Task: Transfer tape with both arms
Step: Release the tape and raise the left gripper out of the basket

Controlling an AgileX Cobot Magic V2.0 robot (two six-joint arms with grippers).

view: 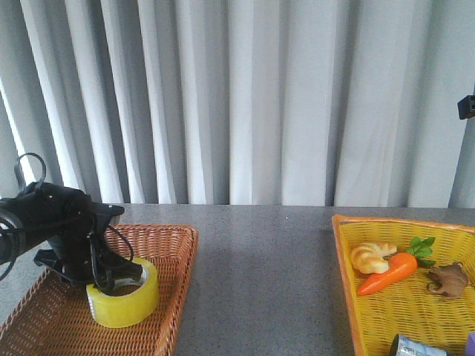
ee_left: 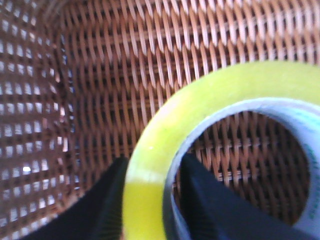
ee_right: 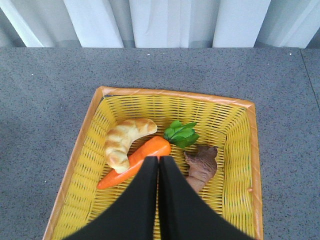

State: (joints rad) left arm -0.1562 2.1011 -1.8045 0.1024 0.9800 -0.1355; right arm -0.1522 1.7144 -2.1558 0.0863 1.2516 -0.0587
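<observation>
The yellow tape roll (view: 122,300) with its white core stands in the brown wicker basket (view: 174,248) at the left of the table. My left gripper (view: 111,278) reaches down onto it from the left. In the left wrist view the roll (ee_left: 210,90) fills the frame, and my left gripper (ee_left: 155,159) straddles its wall, one finger outside and one inside the core, now opening. My right gripper (ee_right: 158,159) is shut and empty above the yellow basket (ee_right: 100,95). The right arm is out of the front view.
The yellow basket (view: 349,282) at the right holds a carrot (view: 390,273), a croissant (view: 371,256), a brown lump (view: 447,280) and a silvery-blue cylinder (view: 415,347). Grey tabletop lies between the baskets. Curtains hang behind the table.
</observation>
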